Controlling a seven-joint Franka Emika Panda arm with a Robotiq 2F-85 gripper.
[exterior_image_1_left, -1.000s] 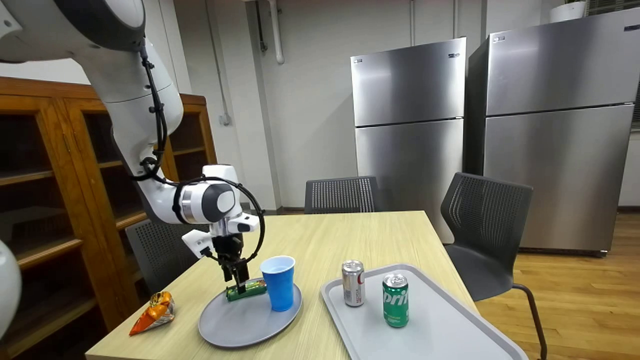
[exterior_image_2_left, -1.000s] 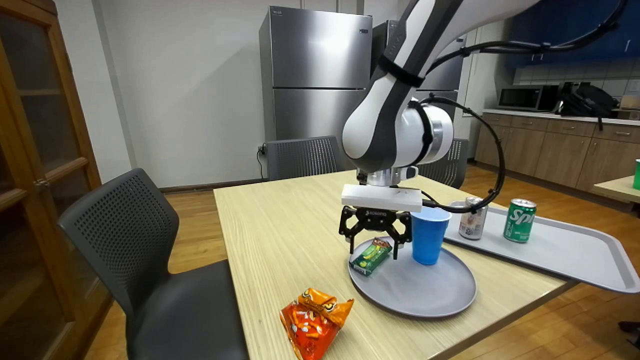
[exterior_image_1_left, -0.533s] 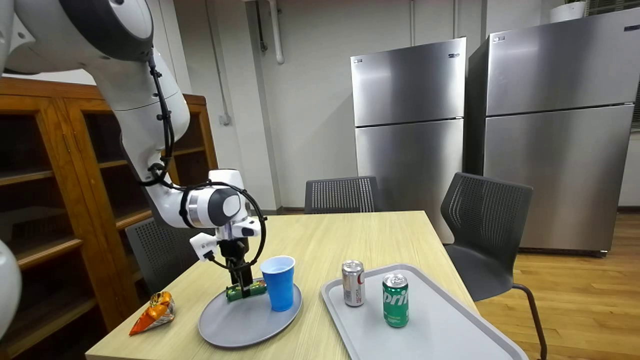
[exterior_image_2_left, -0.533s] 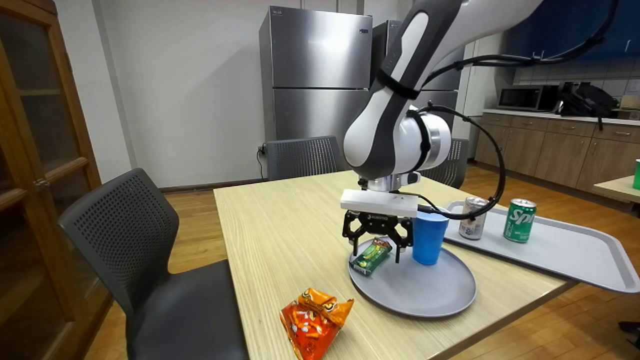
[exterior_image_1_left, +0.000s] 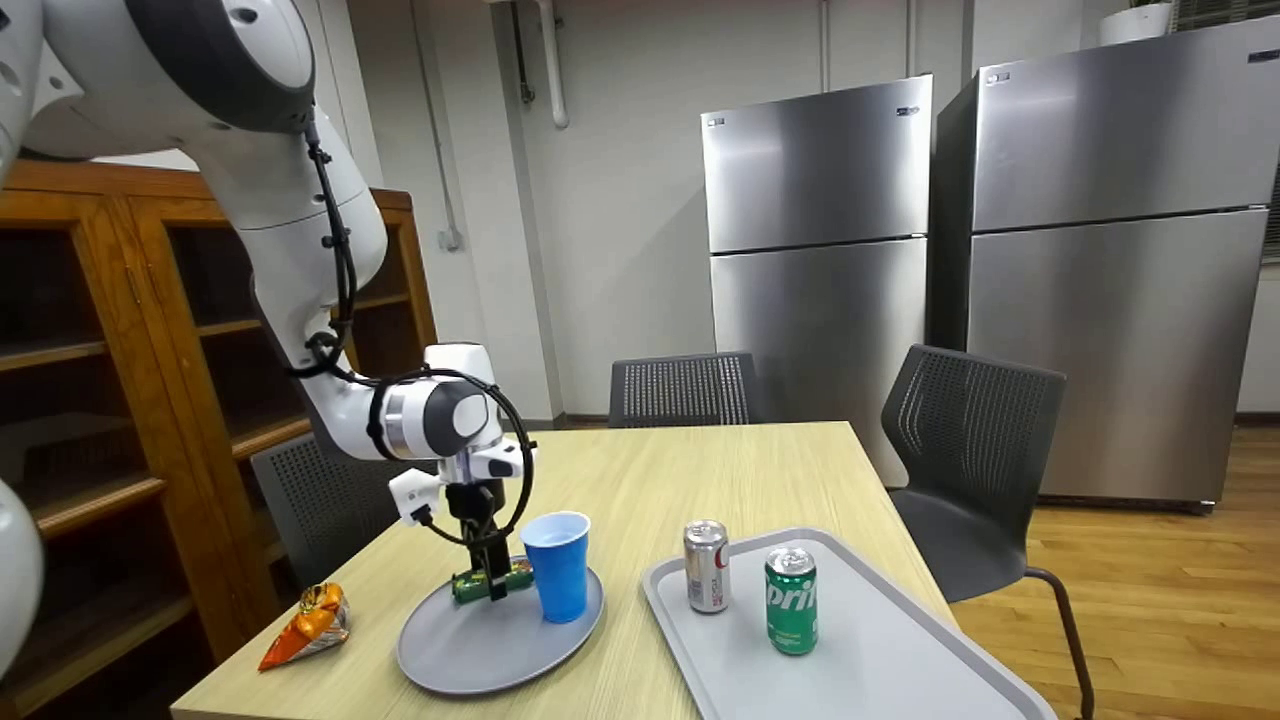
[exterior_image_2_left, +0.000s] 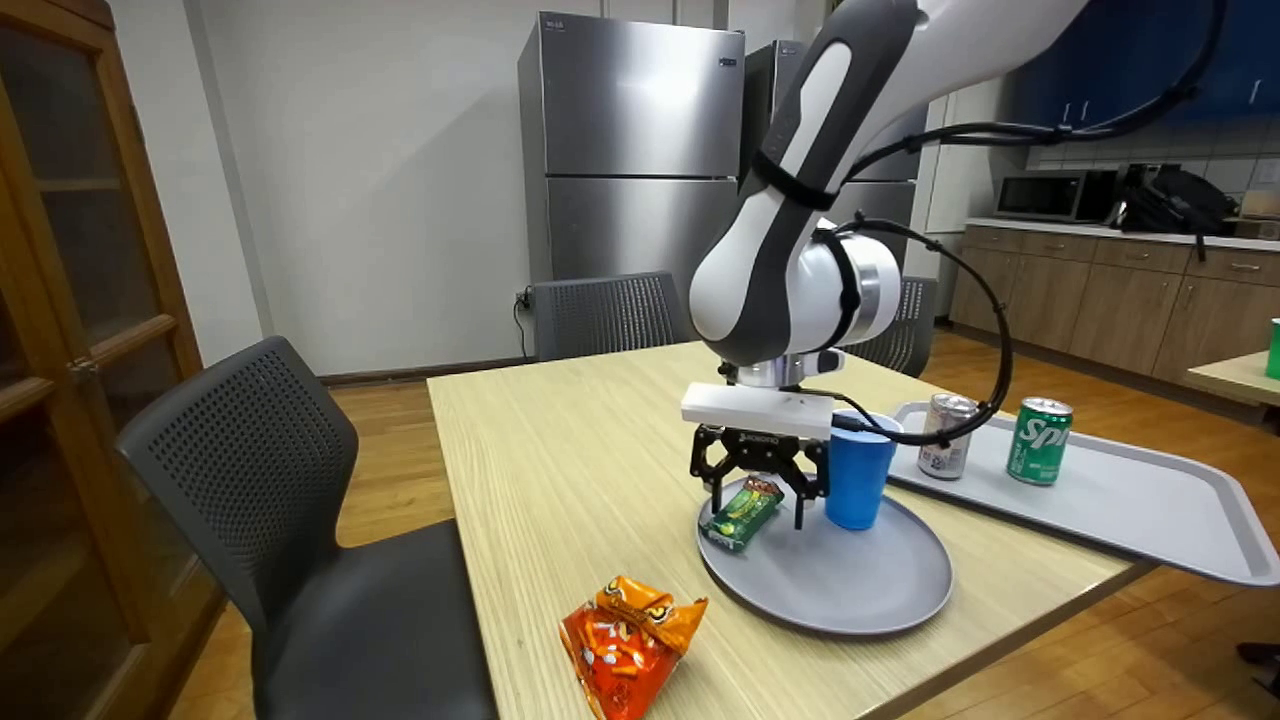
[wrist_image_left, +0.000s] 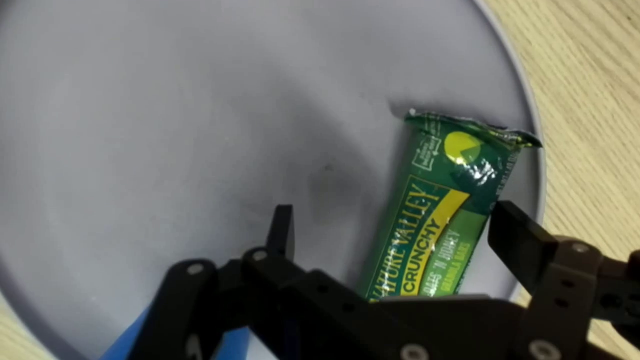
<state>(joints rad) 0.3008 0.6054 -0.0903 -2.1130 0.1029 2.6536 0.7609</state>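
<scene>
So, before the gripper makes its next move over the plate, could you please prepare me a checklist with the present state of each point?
1. Gripper open: ok, jaws stand wide apart.
2. Granola bar between the fingers: ok, as seen in the wrist view.
3. Granola bar centred in the gap: not ok, it lies nearer one finger.
4. Granola bar resting on the plate: ok, one wrapper end at the rim.
5. Fingers clear of the plate: cannot tell, their height is unclear.
6. Blue cup clear of the gripper: cannot tell, they stand close together.
</scene>
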